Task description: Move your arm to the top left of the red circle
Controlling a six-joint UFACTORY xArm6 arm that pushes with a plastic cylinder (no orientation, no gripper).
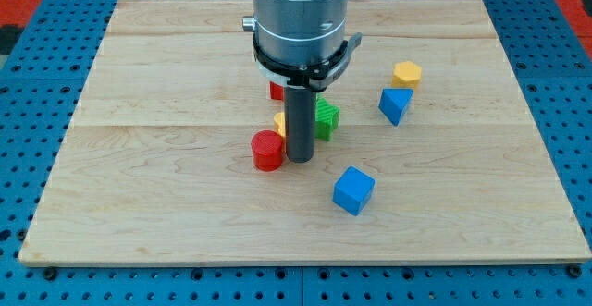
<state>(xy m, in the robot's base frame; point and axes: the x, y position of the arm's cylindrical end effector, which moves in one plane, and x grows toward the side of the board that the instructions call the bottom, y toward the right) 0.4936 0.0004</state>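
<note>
The red circle (267, 150) lies on the wooden board (139, 195) near the middle. My tip (299, 159) stands just to its right, close to touching it. A yellow block (279, 122) sits right above the red circle, mostly hidden behind the rod. A green block (326, 118) is to the rod's right. Another red block (276, 91) shows only as a sliver behind the arm's body.
A blue cube (352, 190) lies toward the view's bottom right of my tip. A blue triangular block (395, 104) and a yellow hexagon (406, 74) sit at the right. A blue pegboard (37, 158) surrounds the board.
</note>
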